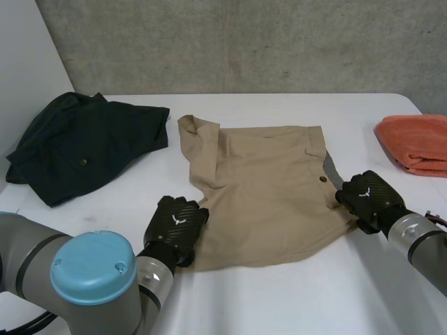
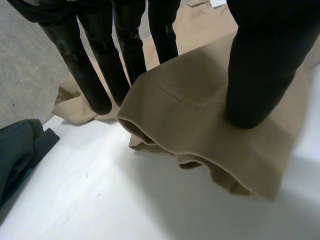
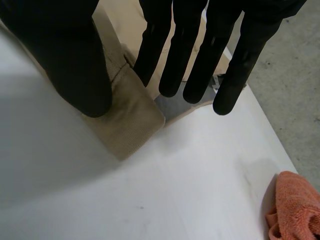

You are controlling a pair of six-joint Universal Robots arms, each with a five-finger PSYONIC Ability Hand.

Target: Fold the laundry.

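Note:
A tan garment lies spread flat in the middle of the white table. My left hand is at its near left corner. In the left wrist view the thumb presses on top of the tan garment, which humps up between it and the fingers. My right hand is at the near right corner. There the thumb sits on the tan garment's corner, with the fingers reaching down just beyond it, over a grey lining.
A dark green garment lies crumpled at the far left of the table, its edge close to my left hand. A folded orange towel sits at the far right edge, also seen beyond my right hand. Grey concrete floor shows beyond the table.

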